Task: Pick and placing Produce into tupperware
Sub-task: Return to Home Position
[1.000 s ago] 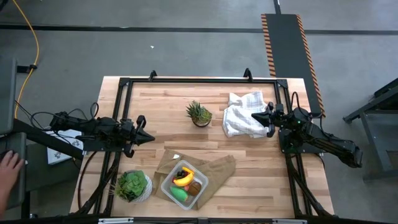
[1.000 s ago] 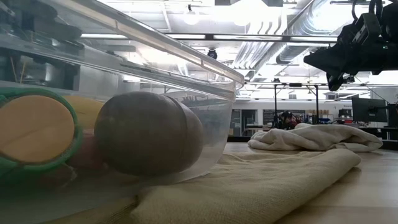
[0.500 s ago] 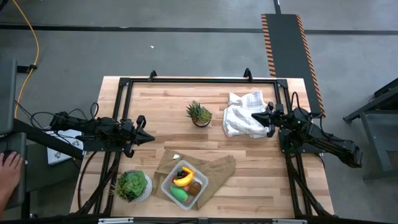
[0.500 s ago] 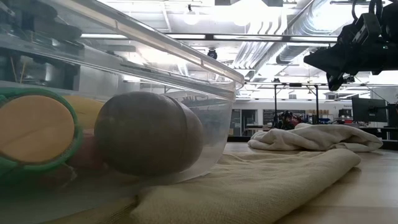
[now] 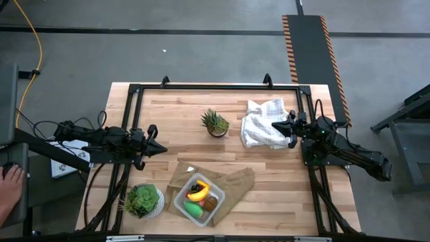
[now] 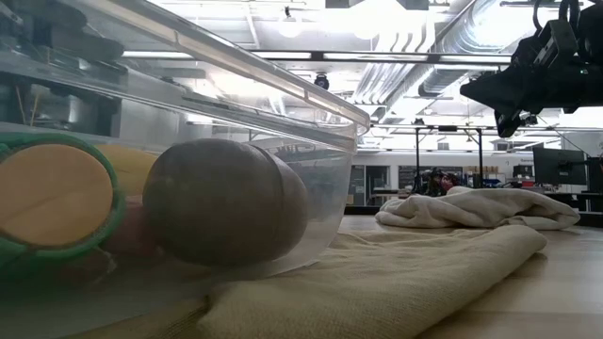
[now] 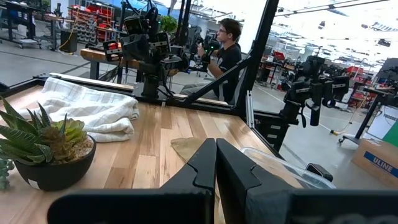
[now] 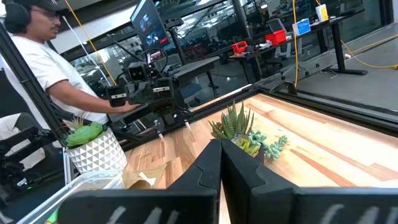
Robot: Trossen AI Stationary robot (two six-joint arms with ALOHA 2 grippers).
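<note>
High view puts the left gripper (image 5: 153, 143) over the bare planks of the table (image 5: 181, 107), and its wrist camera shows its fingers (image 7: 196, 177) pressed together with nothing between them. Nearest ahead of its tips is open wood. A little farther, off to one side, stands the spiky plant (image 5: 215, 123). Off to the other side, toward the front edge, the tupperware (image 5: 177, 199) sits on the brown cloth, near the tips but clear of them. Inside it the banana (image 5: 197, 193) appears to lie flat on the other produce. Its long axis slants across the box, one end roughly toward the left gripper's side, the other toward the brown cloth's far end. Beside it are a green oval (image 5: 193, 209) and a brown kiwi (image 5: 211, 202). The right gripper (image 5: 281, 126), likewise clamped on nothing, hangs high over the edge of the white cloth (image 5: 259, 124), with the box well apart beyond its tips. The produce seems boxed, so the retreat home looks close to finished. I would keep both pairs of fingers closed, pull the right one back well above the white cloth so no fold snags, and give the box and plant a wide berth.
</note>
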